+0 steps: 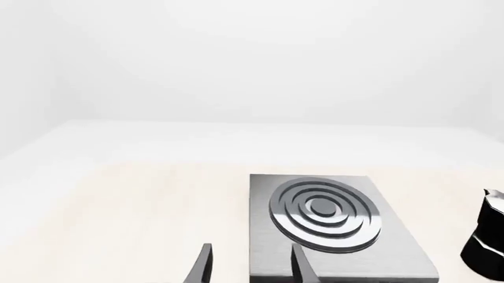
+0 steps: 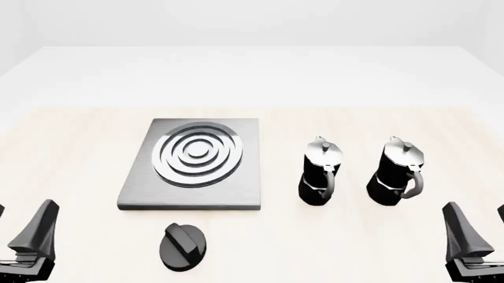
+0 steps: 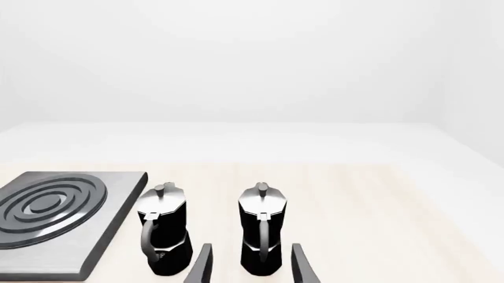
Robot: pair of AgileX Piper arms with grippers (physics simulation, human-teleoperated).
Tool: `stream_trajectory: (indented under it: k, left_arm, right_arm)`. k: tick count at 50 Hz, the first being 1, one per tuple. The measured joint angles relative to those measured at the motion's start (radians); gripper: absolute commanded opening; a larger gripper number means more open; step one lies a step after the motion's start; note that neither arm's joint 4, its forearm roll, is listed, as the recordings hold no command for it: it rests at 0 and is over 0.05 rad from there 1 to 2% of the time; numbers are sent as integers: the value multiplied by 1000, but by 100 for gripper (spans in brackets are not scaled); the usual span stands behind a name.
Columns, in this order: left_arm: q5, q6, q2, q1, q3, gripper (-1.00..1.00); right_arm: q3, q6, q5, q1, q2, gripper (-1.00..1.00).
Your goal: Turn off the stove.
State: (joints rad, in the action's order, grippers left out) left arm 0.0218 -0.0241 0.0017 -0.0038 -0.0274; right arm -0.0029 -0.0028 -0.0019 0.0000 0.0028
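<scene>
Left gripper (image 1: pixel 250 266): fingers spread apart, nothing between them, raised off the table (image 2: pixel 71 177). The stove (image 2: pixel 193 164) lies ahead of it and toward the right arm's side, flat on the table; in the left wrist view one finger overlaps the plate's near edge. The knob (image 2: pixel 183 246) sits on the table just before the stove's near edge, apart from the plate, beside the left gripper, to its inner side. Its raised bar appears turned at a slant, though the front view is too small to be sure of the angle.

Right gripper (image 3: pixel 250 266): fingers likewise spread and empty. Two pots stand upright ahead of it, side by side and apart: the left pot (image 2: pixel 320 172) nearer the stove, the right pot (image 2: pixel 397 172) almost straight ahead of the gripper. Neither gripper touches anything.
</scene>
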Motion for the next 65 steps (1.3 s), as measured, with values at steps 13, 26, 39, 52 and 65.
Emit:
stream_trajectory:
  k: [13, 26, 39, 52, 65]
  left_arm:
    - [-14, 21, 4, -2, 18, 100]
    - [-73, 22, 90, -4, 9, 100]
    - [-167, 41, 345, -48, -56, 100]
    - [-93, 113, 500, -148, -135, 100]
    - [-23, 203, 610, -205, -173, 100]
  right_arm:
    - [-1, 0, -7, 1, 11, 100]
    - [-1, -1, -12, 2, 16, 100]
    - [-1, -1, -11, 4, 13, 100]
    - [-1, 0, -7, 6, 8, 100]
    - [0, 1, -8, 11, 10, 100]
